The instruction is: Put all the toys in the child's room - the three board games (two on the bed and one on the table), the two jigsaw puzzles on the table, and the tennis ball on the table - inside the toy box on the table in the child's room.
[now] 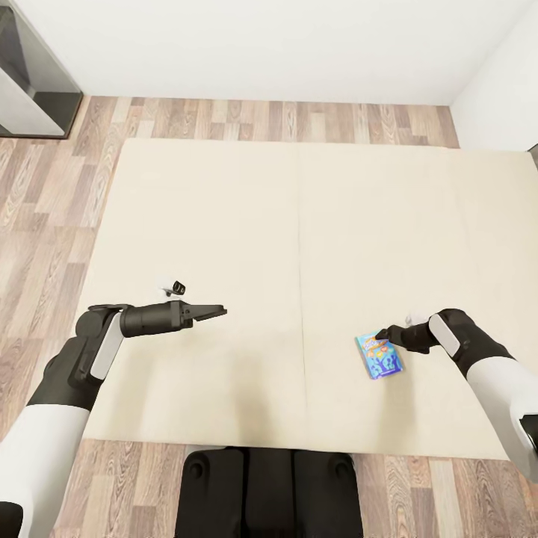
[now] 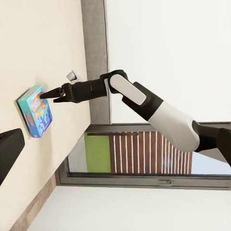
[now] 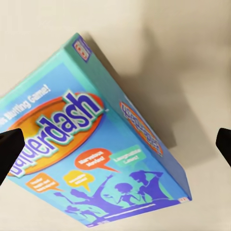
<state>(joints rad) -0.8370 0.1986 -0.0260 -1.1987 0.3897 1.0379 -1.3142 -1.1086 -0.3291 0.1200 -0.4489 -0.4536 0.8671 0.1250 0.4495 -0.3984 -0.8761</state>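
Note:
A small blue cartoon-printed board game [image 1: 382, 356] lies flat on the cream bed [image 1: 299, 224], near its front right. My right gripper [image 1: 382, 334] hovers just over the box's far edge, open. In the right wrist view the "Balderdash"-type box [image 3: 96, 154] lies close below, between the two widely parted fingertips [image 3: 9, 151]. The left wrist view sees the same box [image 2: 34, 110] and the right gripper [image 2: 48, 95] from the side. My left gripper [image 1: 218, 309] hangs over the bed's left half, holding nothing, turned so one finger [image 2: 9, 149] is beneath the other.
Wood-plank floor [image 1: 52, 209] surrounds the bed on the left and far sides. A dark grey piece of furniture [image 1: 30, 90] stands at the far left by the white wall. My dark base [image 1: 269, 486] is against the bed's front edge. A window [image 2: 139, 154] is beyond the right arm.

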